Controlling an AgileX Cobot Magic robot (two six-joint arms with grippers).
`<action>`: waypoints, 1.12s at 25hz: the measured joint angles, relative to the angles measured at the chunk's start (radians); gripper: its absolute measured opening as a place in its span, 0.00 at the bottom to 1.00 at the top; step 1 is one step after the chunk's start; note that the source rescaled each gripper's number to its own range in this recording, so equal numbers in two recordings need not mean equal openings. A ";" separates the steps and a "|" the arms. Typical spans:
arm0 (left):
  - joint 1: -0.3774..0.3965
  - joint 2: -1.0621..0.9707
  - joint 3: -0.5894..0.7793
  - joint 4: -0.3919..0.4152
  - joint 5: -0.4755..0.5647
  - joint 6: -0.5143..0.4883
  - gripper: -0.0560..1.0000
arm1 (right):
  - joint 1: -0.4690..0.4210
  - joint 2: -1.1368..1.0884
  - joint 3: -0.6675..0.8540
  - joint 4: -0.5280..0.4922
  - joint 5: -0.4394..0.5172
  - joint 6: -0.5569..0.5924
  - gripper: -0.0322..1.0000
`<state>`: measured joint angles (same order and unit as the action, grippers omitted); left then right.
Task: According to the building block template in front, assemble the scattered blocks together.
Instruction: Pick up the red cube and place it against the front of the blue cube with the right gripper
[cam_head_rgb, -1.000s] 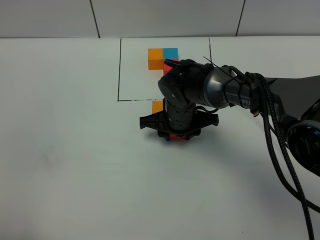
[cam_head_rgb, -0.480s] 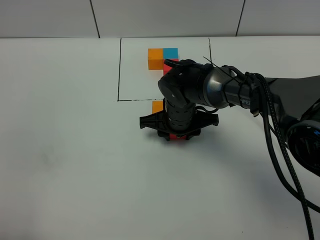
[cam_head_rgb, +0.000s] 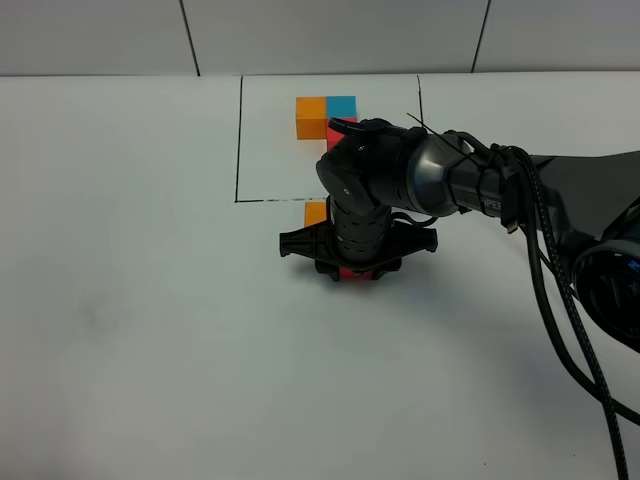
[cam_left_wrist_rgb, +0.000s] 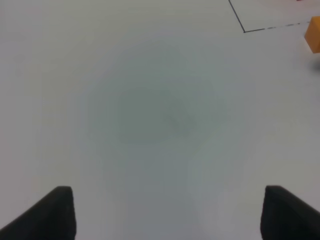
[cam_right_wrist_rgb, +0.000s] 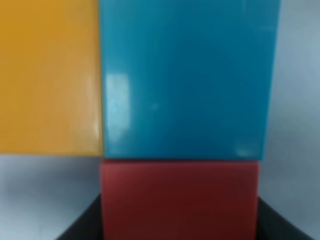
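Exterior high: right hand (cam_head_rgb: 357, 268) clamps red cube (cam_head_rgb: 356, 272).

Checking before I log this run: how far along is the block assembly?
Nearly done. Wrist view shows the orange block beside the blue block, with the red block against blue, matching the template. The right tool is shut on the red block. Remaining: release and retreat. Left tool idles open.

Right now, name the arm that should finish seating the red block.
Right. The right gripper is already down at the red block, which sits under the blue block beside the orange block. The left gripper hangs open over bare table.
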<state>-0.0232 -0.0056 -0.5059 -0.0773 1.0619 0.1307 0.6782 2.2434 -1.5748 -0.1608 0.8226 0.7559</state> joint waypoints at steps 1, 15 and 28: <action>0.000 0.000 0.000 0.000 0.000 0.000 0.79 | 0.000 0.000 0.000 0.000 -0.001 0.000 0.03; 0.000 0.000 0.000 0.000 0.000 0.000 0.79 | -0.007 0.000 0.000 -0.014 -0.009 0.001 0.03; 0.000 0.000 0.000 0.000 0.000 0.000 0.79 | -0.010 -0.001 0.000 -0.019 -0.014 0.015 0.53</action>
<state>-0.0232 -0.0056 -0.5059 -0.0773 1.0619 0.1307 0.6684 2.2424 -1.5748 -0.1797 0.8082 0.7711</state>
